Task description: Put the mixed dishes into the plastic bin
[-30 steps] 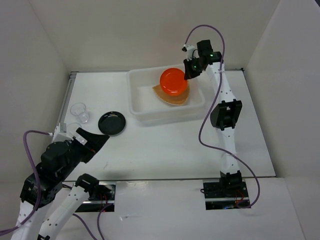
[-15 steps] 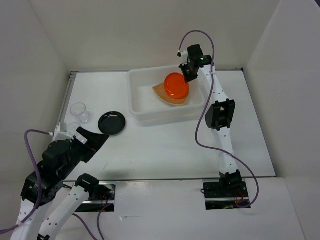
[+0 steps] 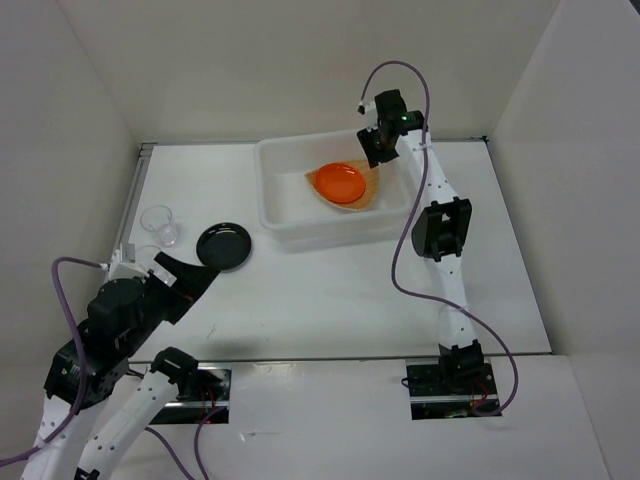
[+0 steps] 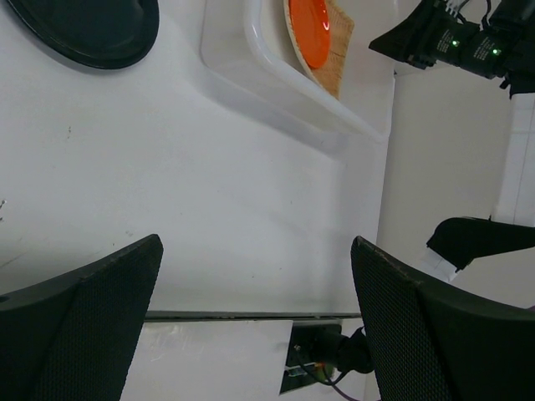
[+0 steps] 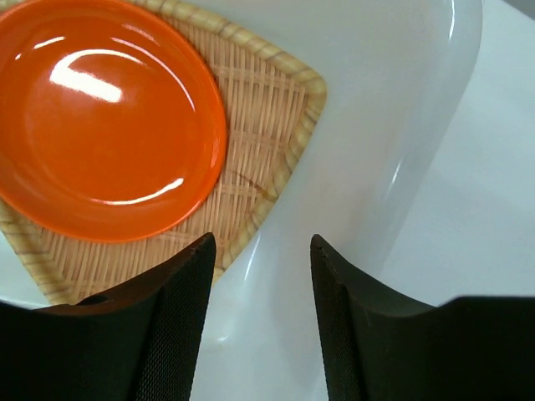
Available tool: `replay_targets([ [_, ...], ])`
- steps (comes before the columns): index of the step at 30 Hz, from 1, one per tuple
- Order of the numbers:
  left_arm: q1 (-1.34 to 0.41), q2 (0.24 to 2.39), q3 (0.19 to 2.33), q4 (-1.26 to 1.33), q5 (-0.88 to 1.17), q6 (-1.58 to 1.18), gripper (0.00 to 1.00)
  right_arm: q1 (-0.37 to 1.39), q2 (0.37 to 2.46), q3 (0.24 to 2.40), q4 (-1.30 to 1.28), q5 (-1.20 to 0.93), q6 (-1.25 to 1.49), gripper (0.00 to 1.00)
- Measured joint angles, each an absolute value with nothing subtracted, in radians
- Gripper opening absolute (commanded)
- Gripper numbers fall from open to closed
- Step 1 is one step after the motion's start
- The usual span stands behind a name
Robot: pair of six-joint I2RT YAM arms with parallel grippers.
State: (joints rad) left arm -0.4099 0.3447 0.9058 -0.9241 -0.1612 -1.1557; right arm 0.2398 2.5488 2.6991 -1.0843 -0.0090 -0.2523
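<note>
The orange plate lies on the tan woven tray inside the plastic bin. In the right wrist view the orange plate rests flat on the woven tray, free of the fingers. My right gripper hovers open over the bin's far right end, nothing between its fingers. The black plate and clear cups sit on the table left of the bin. My left gripper is open and raised near the table's front left, holding nothing.
White walls enclose the table on three sides. The table's front edge and an arm base mount show below the left fingers. The right arm stretches along the bin's right side.
My right gripper opened and let go of the orange plate, which dropped from tilted to lying flat on the woven tray. The left arm stayed put.
</note>
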Motion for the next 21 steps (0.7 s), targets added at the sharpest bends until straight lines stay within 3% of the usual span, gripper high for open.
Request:
replay_targets([
  [5, -0.41, 0.34, 0.825, -0.872, -0.175, -1.174, 1.0, 0.24, 2.42, 2.571, -1.098, -0.064, -0.252, 0.68],
  [9, -0.41, 0.316, 0.67, -0.811, -0.183, -1.238, 1.0, 0.24, 2.152, 2.325, -1.089, -0.145, -0.255, 0.82],
  [16, -0.41, 0.429, 0.576, -0.762, -0.26, -1.319, 1.0, 0.236, 1.608, 1.785, -1.002, -0.144, -0.262, 0.84],
  [21, -0.395, 0.631, 0.574, -0.662, -0.314, -1.343, 1.0, 0.157, 1.39, 1.415, -0.959, -0.158, -0.258, 0.84],
])
